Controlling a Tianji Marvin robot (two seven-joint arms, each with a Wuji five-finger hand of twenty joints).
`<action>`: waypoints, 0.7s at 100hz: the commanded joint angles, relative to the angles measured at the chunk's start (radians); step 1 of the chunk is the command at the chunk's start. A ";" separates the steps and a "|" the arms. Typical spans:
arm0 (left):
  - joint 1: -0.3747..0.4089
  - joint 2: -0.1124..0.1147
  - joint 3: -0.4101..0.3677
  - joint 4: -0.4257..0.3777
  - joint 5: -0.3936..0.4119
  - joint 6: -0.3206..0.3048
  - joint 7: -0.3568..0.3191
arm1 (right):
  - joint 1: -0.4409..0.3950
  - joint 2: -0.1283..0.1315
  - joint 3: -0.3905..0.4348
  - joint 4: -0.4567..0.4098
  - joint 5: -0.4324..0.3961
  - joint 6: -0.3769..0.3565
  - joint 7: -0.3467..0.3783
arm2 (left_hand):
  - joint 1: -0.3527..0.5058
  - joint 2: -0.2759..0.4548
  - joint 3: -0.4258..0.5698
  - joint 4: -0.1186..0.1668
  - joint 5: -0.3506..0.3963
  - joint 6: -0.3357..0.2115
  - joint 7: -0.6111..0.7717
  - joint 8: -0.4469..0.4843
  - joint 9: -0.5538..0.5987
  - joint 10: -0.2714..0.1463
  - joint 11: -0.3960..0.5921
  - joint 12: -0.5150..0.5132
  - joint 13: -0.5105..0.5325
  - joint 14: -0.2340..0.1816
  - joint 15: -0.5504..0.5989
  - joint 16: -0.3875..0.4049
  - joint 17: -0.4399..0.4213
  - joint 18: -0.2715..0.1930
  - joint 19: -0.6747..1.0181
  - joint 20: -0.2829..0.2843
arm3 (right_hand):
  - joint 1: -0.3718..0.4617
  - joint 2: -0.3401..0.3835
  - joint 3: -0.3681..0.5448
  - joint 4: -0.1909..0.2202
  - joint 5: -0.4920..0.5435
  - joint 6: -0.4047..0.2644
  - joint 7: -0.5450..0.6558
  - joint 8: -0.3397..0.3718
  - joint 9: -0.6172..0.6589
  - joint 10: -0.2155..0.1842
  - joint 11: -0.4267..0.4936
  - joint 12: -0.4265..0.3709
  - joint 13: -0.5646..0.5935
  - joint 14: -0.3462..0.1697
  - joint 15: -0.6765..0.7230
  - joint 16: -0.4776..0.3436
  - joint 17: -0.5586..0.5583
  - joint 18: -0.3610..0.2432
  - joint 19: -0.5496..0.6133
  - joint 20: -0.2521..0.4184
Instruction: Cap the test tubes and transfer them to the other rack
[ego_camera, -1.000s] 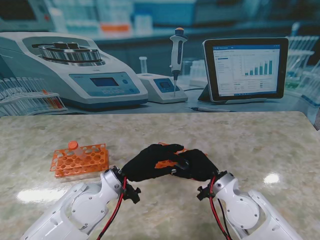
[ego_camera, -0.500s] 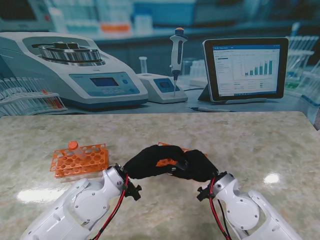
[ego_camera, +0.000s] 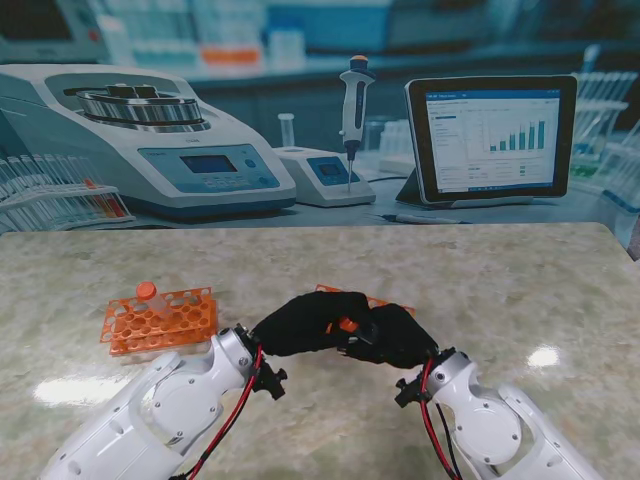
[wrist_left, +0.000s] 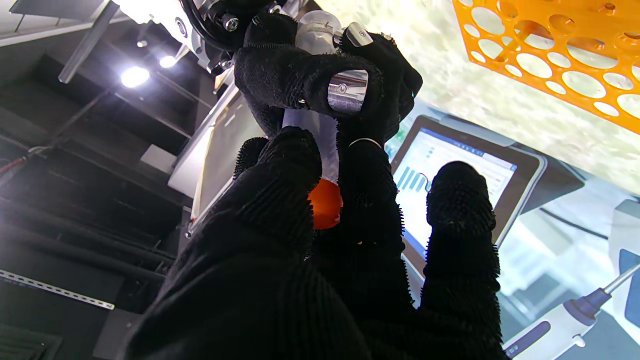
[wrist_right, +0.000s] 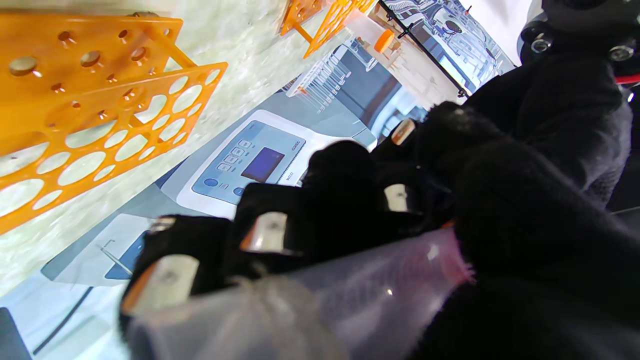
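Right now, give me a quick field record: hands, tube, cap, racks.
left hand: shut on orange cap
right hand: shut on test tube
cap state: at the tube's end; seating cannot be told
left rack: orange, holds one capped tube
second rack: orange, mostly hidden behind the hands
surface: marble-pattern table

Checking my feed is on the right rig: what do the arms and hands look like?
Both arms are glossy white, rounded shells with a circular joint cover near each wrist. Red and black cables run along the inner side of each wrist beside black connector hardware. The left hand and right hand wear black knitted gloves. On the right hand, bare metal plates show through gaps on the fingers.
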 joint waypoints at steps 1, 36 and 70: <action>0.001 0.001 0.009 0.001 0.004 0.014 -0.014 | -0.008 -0.007 -0.008 -0.025 0.002 -0.016 0.006 | 0.109 0.196 0.213 0.008 0.024 0.093 0.131 0.042 0.244 -0.055 0.361 0.105 0.036 -0.050 0.079 0.004 0.029 -0.037 0.082 0.064 | 0.050 0.008 -0.006 -0.023 0.042 -0.080 0.047 0.024 0.044 0.019 0.002 0.018 0.063 -0.184 0.167 0.047 0.062 -0.059 0.192 0.015; -0.007 0.004 0.014 -0.008 0.009 0.024 -0.027 | -0.017 -0.004 -0.004 -0.036 0.005 -0.026 0.015 | 0.109 0.234 0.257 0.013 -0.004 0.093 0.304 0.216 0.257 -0.053 0.521 0.136 0.086 -0.093 0.199 -0.026 0.103 -0.027 0.105 0.089 | 0.044 0.016 -0.040 -0.042 0.010 -0.107 0.019 0.022 0.012 0.027 -0.025 0.011 0.063 -0.164 0.132 0.029 0.056 -0.048 0.158 0.001; -0.006 -0.001 0.004 -0.030 0.011 0.015 -0.006 | -0.013 -0.004 -0.007 -0.035 0.010 -0.020 0.018 | 0.109 0.233 0.269 0.017 0.035 0.073 0.328 0.266 0.281 -0.065 0.521 0.072 0.118 -0.101 0.140 -0.084 0.186 0.004 -0.021 0.030 | 0.014 0.028 -0.132 -0.102 -0.085 -0.090 -0.142 -0.107 -0.076 0.069 -0.146 -0.056 0.061 -0.078 -0.050 -0.065 0.023 0.029 -0.016 -0.067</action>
